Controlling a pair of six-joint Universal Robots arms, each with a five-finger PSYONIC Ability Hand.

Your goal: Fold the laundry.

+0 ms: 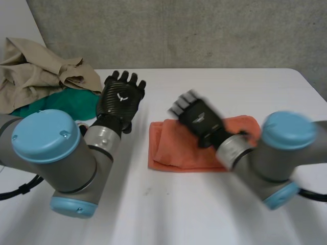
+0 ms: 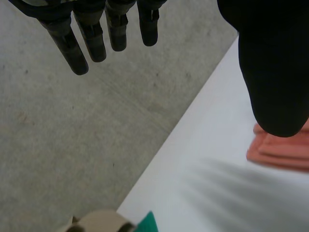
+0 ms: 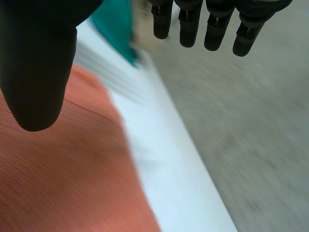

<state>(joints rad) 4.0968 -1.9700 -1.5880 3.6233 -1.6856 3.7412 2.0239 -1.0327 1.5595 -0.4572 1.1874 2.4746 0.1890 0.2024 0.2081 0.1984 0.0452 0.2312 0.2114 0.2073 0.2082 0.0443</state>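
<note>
The orange cloth is lying flat on the white worktop, already folded over at least once, and its long axis is running sideways, from the side of the left hand toward the right arm. The right hand is hanging directly above this cloth. In the right wrist view its fingers are straight and a little spread, the thumb is standing apart from them, and nothing is being pinched. The cloth is lying under the palm and the thumb, while the fingertips seem to be reaching just past the far long edge of the cloth. The left hand is raised, with its fingers straight and slightly spread and holding nothing. The orange cloth is lying to its thumb side, near but apart, with bare worktop between them. Beyond the other side of the left hand, a green cloth and a beige cloth are waiting in a loose heap, the beige one partly on the green one. The right hand is clearly the nearer one to the orange cloth, so the coming move is probably belonging to it: either lowering the fingers to press or smooth the fold, or catching a short end to fold along the long axis.
</note>
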